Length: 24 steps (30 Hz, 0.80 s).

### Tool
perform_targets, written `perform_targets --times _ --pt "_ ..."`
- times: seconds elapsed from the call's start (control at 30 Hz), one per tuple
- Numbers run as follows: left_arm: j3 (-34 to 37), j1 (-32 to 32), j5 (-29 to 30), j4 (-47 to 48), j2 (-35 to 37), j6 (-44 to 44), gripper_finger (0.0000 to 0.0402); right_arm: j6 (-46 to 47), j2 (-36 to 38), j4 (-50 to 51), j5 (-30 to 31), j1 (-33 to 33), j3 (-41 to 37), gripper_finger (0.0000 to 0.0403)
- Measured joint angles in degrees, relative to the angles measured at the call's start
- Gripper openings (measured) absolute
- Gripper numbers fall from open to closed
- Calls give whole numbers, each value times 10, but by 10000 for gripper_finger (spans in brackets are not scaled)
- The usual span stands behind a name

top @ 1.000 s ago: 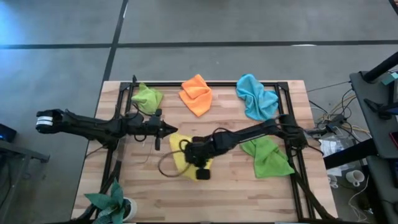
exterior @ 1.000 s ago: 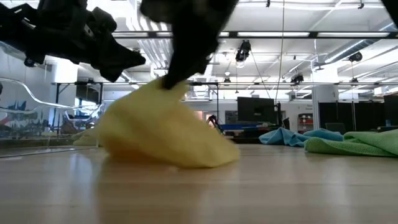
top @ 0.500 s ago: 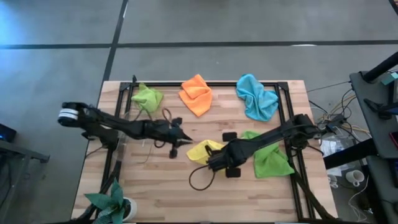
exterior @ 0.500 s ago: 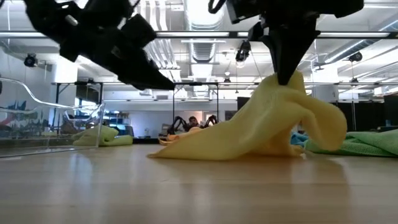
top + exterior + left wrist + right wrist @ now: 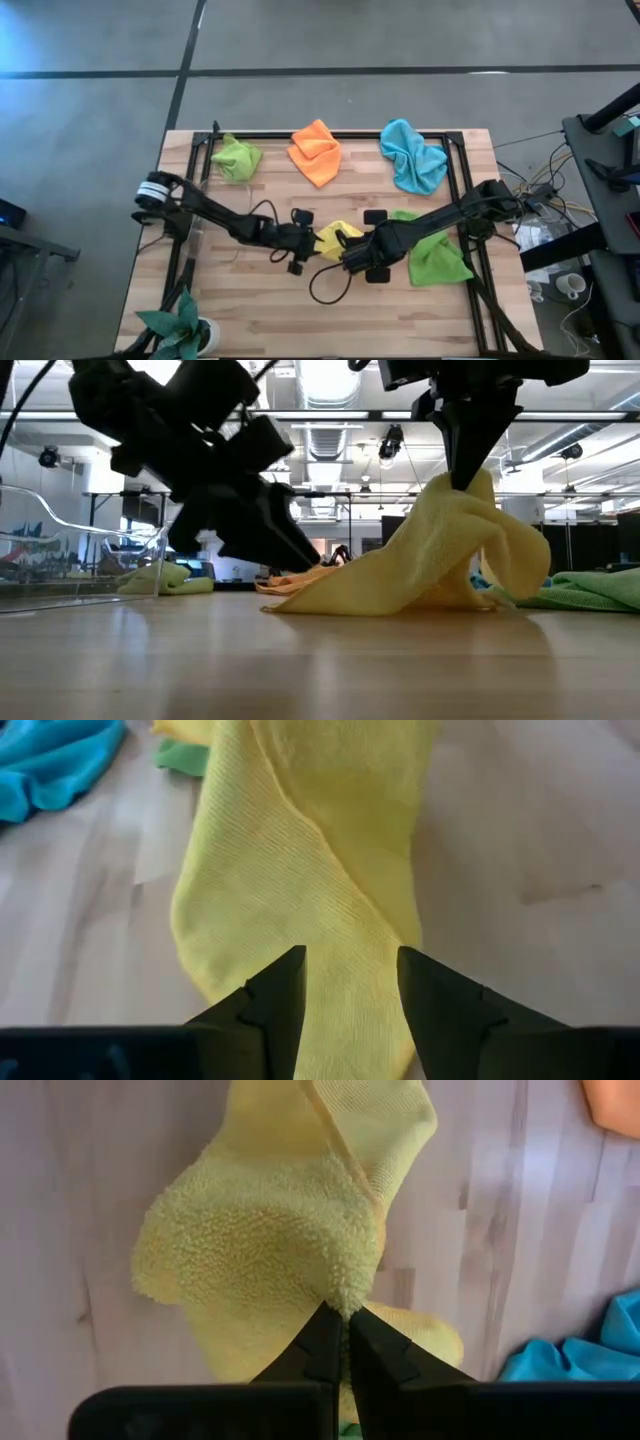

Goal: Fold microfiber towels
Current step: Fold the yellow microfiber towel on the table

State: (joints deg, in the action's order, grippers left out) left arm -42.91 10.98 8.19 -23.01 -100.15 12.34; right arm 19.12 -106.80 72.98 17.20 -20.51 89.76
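A yellow towel [image 5: 335, 238] lies near the table's middle, one part raised into a peak [image 5: 465, 495]. My right gripper [image 5: 350, 250] is shut on that peak and points down. The towel's low left end [image 5: 295, 592] rests flat on the wood. My left gripper [image 5: 350, 982] reaches in from the left. It is open, its fingers standing either side of that low end [image 5: 330, 920]. A lime green towel [image 5: 237, 157], an orange one [image 5: 316, 150] and a light blue one [image 5: 412, 155] lie bunched along the far side. A darker green one [image 5: 435, 252] lies at the right. My right gripper pinches a bunched fold of the yellow towel [image 5: 345, 1292] between its two fingertips, coming from above and pointing down. The cloth hangs slack below the fingers like a tent, with its lower edges [image 5: 330, 600] on the table. Whether my left gripper touches the yellow towel, I cannot tell.
A black frame [image 5: 205, 150] runs along the table's left, far and right sides. A green plant with pointed leaves [image 5: 183, 325] stands at the near left corner. Bare wood [image 5: 330, 320] runs along the near side. Black cables loop near both grippers.
My right gripper has gone toward the table's right with the yellow towel. The held part was drawn up and rightward from a low mound into a stretched tent, its left end trailing on the wood. My left gripper has followed toward the right and near edges, down to that trailing end.
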Motion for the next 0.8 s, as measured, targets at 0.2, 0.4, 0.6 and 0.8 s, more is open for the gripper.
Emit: perform_targets --times 0.2,0.4,0.6,0.8 --pt "-24 1 -62 1 -50 -4 143 3 0 -2 0 0 0 9" --pt "-37 -3 4 1 -73 -54 85 3 0 -6 9 0 0 9" --pt "-57 3 51 83 -32 -58 5 0 9 -13 41 -6 0 16" --pt "-104 20 104 275 101 -57 0 2 44 -33 47 -21 1 48"
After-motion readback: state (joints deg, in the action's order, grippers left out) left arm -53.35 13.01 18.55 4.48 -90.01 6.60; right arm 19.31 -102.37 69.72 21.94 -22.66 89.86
